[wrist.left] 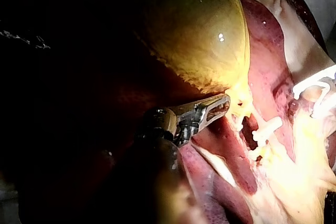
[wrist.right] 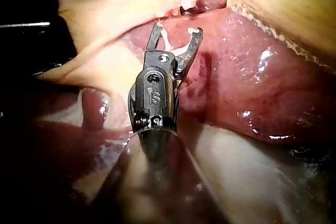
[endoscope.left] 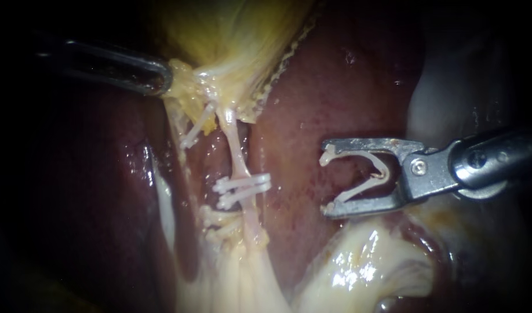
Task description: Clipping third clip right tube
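Right instrument (endoscope.left: 327, 181): jaws spread wide, both seated on an open white clip (endoscope.left: 383, 172), so it's loaded and hangs over the liver (endoscope.left: 312, 116). Straight ahead of the tips is bare liver, then the right tube (endoscope.left: 236, 148), well apart from the clip's mouth. The tube runs taut across the jaws' line and carries two clips (endoscope.left: 246, 185) side by side. Beyond it is a single slanted clip (endoscope.left: 197, 124), nearer the gallbladder (endoscope.left: 237, 40). Farthest out, left instrument (endoscope.left: 163, 78): jaws clamped on the gallbladder's neck edge.
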